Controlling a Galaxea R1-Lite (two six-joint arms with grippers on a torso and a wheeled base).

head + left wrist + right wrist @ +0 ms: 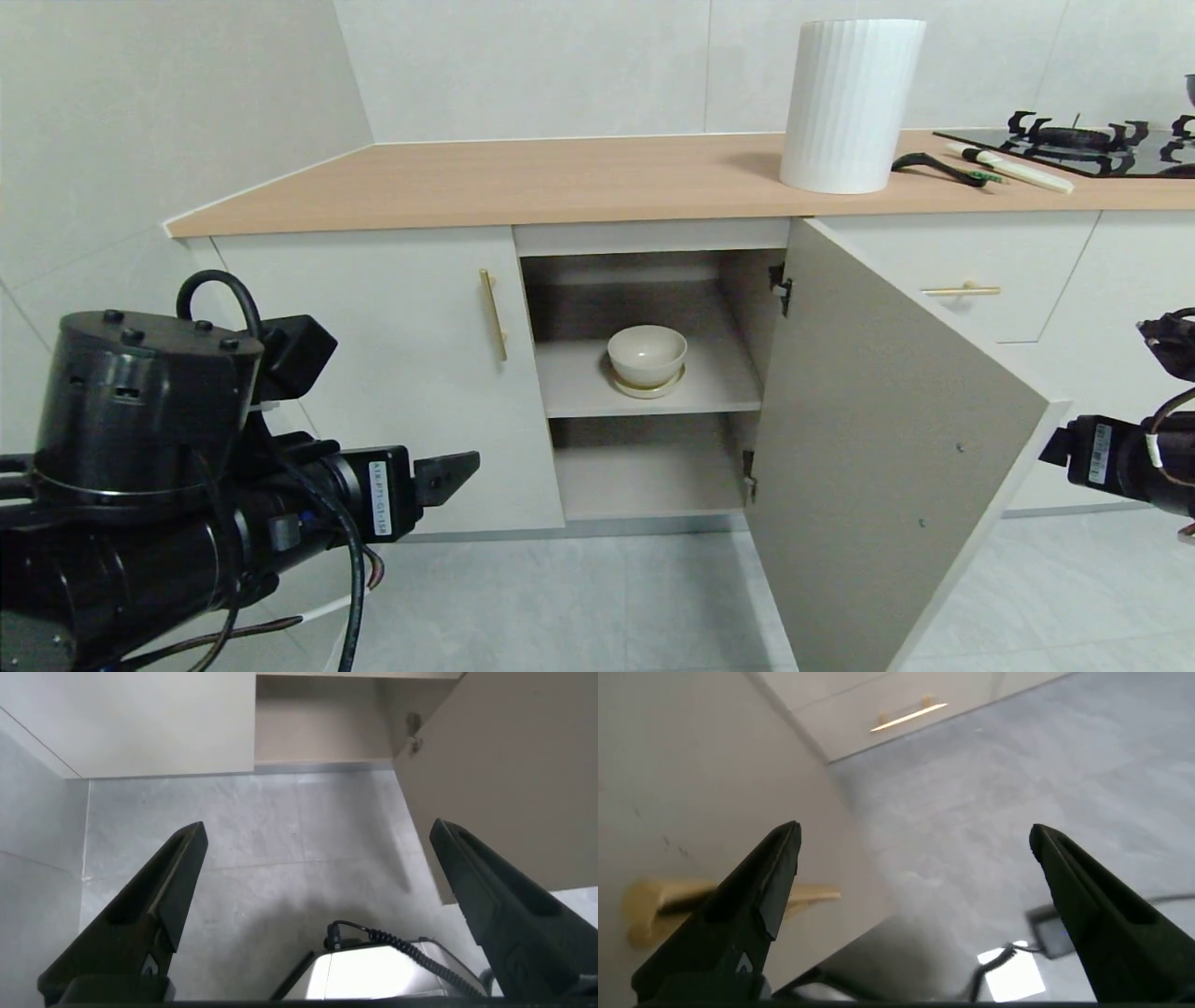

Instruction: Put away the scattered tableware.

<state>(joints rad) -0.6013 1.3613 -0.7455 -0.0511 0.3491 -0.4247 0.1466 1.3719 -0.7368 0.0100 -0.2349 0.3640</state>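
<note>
A pale bowl (647, 353) sits on a small saucer (646, 385) of the same colour, on the upper shelf (709, 378) of the open cupboard under the desk (523, 182). The lower shelf (644, 481) lies beneath it. The cupboard door (887, 448) stands swung wide, hinged on the side towards the robot's right.

The left pincer (318, 835) is held low in front of the closed cupboard door (373, 373) (the one with the upright gold handle (493, 315)), left of the opening and well apart from the bowl. Its jaws are spread wide and hold nothing; between them the left wrist view shows grey floor tiles (280, 840).

The right pincer (915, 833) is likewise spread wide and holds nothing. It is just beside the outer face of the open door, with that door's gold handle (729, 901) near one finger (761, 891), though not touching it as far as can be told.

On the desk a tall white ribbed cylinder (851, 105) stands upright near the front edge. Just beside it, towards the hob (1083, 140), lie what seems to be a black-handled utensil (938, 168) and a pale stick-shaped item (1022, 172), too small to tell apart surely. A drawer front below carries a level gold handle (962, 290).
</note>
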